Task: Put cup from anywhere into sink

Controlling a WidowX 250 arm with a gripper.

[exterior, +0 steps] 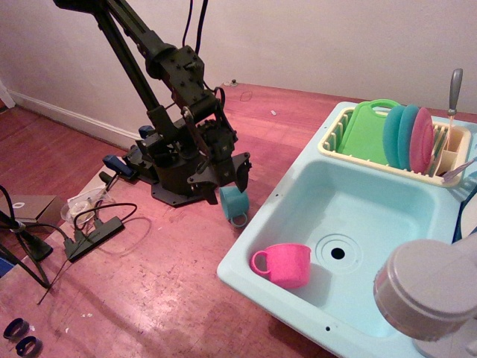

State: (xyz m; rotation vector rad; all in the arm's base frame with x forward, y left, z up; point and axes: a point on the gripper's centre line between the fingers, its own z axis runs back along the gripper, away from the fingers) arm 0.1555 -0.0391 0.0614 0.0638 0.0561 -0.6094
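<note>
Directly beneath the black robot gripper (229,173), the small teal-blue plastic cup (234,202) with a loop handle lies tipped on the reddish wooden floor (149,298), its handle toward the camera. Whether the dark fingers are released or clenched cannot be told. Just right of the gripper sits the large light-aqua plastic sink (358,216), apart from the cup. A pink plastic cup (283,264) rests inside its basin, near the round drain. Behind it stands a cream dish rack (395,153).
</note>
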